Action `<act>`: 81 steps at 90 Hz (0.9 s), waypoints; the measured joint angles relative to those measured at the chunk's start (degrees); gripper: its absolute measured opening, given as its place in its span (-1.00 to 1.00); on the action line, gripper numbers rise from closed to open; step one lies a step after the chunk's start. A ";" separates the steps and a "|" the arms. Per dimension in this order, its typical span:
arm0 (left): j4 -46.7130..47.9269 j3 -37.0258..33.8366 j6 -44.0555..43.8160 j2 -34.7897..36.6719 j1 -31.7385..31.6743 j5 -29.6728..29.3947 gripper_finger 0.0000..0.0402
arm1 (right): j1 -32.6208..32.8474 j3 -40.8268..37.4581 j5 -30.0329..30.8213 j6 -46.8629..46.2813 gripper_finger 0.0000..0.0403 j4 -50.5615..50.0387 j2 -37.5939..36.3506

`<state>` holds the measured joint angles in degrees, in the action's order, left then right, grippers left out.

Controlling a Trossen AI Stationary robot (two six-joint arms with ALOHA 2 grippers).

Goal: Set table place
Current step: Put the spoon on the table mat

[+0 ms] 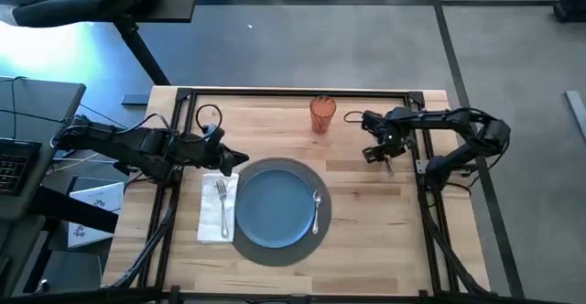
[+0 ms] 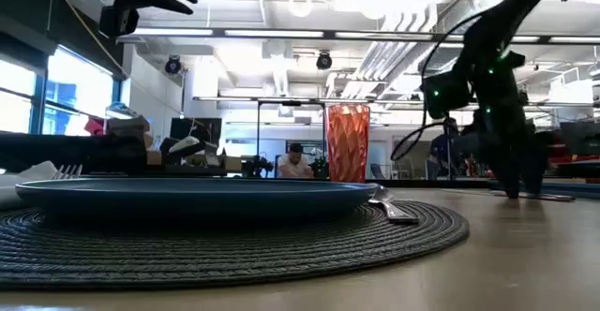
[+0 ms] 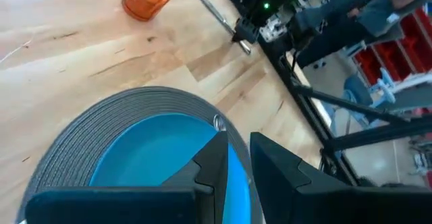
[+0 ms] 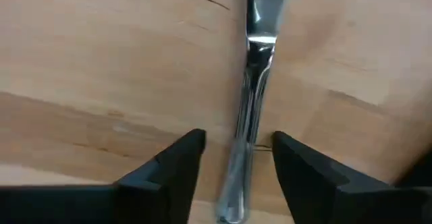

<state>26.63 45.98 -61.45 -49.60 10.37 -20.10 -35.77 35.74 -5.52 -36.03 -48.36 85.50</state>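
A silver knife (image 4: 251,116) lies flat on the wooden table (image 1: 366,240), to the right of the round grey mat (image 1: 275,245). My right gripper (image 4: 236,146) points down over the knife's handle, open, with one finger on each side and a gap to both. On the mat sit the blue plate (image 1: 273,203) and a spoon (image 1: 317,209). A fork (image 1: 222,203) rests on the white napkin (image 1: 212,220) to the mat's left. The orange tumbler (image 1: 321,114) stands at the far edge. My left gripper (image 1: 233,160) hovers over the mat's far left rim, its fingers a narrow gap apart and holding nothing.
Black rails (image 1: 293,92) frame the table's edges. Bare wood lies right of the mat and along the near edge. In the low view the right arm (image 2: 497,96) stands to the right of the tumbler (image 2: 348,142). A grey desk (image 1: 27,148) is off the table's left.
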 joint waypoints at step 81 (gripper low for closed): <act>-0.62 0.00 12.91 0.00 -0.24 12.50 -0.75 | 57.14 -2.38 0.93 -70.87 -1.00 51.46 1.26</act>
<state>26.01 45.98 -48.55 -49.60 10.13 -7.60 21.37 33.36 -4.59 -106.90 3.10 86.76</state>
